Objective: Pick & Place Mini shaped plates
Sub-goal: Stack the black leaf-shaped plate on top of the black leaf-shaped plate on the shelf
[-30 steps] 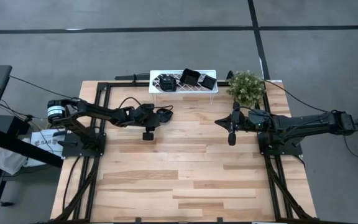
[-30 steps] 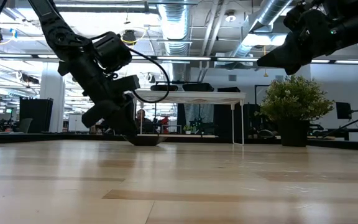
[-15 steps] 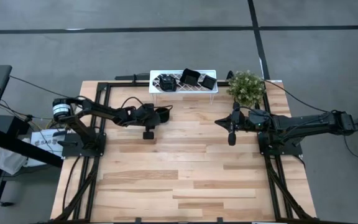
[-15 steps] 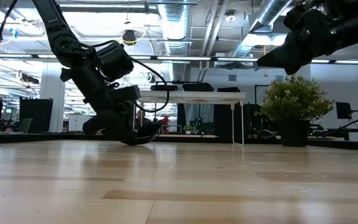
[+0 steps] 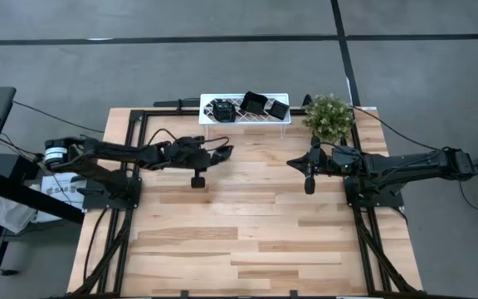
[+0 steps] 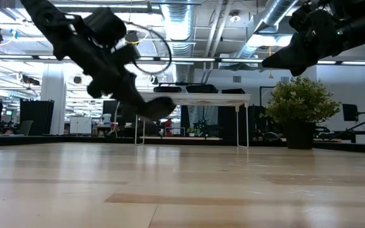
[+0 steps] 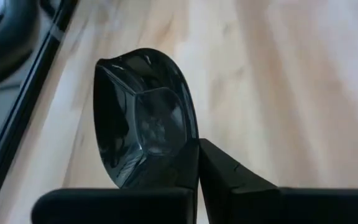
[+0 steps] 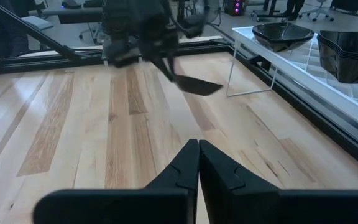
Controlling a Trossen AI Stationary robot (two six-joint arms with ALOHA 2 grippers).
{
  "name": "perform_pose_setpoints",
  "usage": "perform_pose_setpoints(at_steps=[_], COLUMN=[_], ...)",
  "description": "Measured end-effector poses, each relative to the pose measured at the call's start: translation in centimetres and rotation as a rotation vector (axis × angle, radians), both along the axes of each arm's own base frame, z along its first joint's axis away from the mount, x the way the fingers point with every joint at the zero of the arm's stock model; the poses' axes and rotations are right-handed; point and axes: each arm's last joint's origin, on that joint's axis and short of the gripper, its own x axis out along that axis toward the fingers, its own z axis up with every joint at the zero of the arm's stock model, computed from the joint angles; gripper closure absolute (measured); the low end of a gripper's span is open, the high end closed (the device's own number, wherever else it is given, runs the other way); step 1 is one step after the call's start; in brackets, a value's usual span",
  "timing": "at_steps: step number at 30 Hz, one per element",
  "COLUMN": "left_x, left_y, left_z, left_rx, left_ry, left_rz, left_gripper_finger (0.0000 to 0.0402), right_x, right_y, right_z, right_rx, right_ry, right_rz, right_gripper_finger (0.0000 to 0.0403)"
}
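Observation:
My left gripper (image 5: 215,152) is shut on one mini shaped plate (image 7: 143,117), a small glossy black dish with an angular well. The plate is off the table, in front of the white lattice rack (image 5: 245,119). It also shows in the low view (image 6: 156,107) and the right wrist view (image 8: 195,84). Three more black plates (image 5: 220,110) (image 5: 253,103) (image 5: 278,109) rest on the rack's top. My right gripper (image 5: 291,161) waits shut, above the table's right half, with nothing in it. My left gripper pinches the plate's rim (image 7: 185,148) between its two fingers, at the edge nearest the wrist. The fingers slant down from the table's left side. The plate sticks out beyond the fingertips, tilted and lifted clear of the table (image 6: 170,164).
A potted green plant (image 5: 329,116) stands at the far right, beside the rack. Black frame rails (image 5: 136,133) run along the table's left, far and right sides. Bare wood (image 5: 247,224) fills the middle and near part of the table.
My left gripper has risen with the black plate. A second ago the plate lay on the table under the fingers; now it hangs clear, tilted, lower than the rack's top.

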Motion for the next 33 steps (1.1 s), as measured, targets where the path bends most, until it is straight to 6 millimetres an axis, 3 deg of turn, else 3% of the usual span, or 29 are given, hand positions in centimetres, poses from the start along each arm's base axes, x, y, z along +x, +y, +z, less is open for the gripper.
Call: perform_pose_setpoints(at_steps=[6,11,15,18,29,33], left_x=[-0.2,-1.1,-2.0,-2.7,-4.0,-3.6], left_y=[-2.2,-2.0,-0.5,1.2,8.0,9.6], left_z=[3.1,5.8,7.4,8.4,11.3,11.2], left_rx=[0.102,0.527,0.882,1.051,1.15,1.155], left_ry=[-0.113,-0.107,-0.026,0.008,-0.035,-0.017], left_rz=[-0.162,-0.334,-0.492,-0.543,-0.486,-0.516], left_gripper_finger=[0.0393,0.0393,0.0392,0.0395,0.0392,0.0394], right_x=[0.0,0.0,0.0,0.0,0.0,0.0], right_y=[0.0,0.0,0.0,0.0,-0.1,-0.2], right_z=[0.0,0.0,0.0,0.0,0.0,0.0], right_rx=[0.0,0.0,0.0,0.0,-0.002,-0.024], right_ry=[0.0,0.0,0.001,0.0,0.001,0.006], right_rz=[0.0,0.0,0.0,0.0,-0.005,-0.013], right_gripper_finger=[0.0397,0.0397,0.0397,0.0397,0.0397,0.0397])
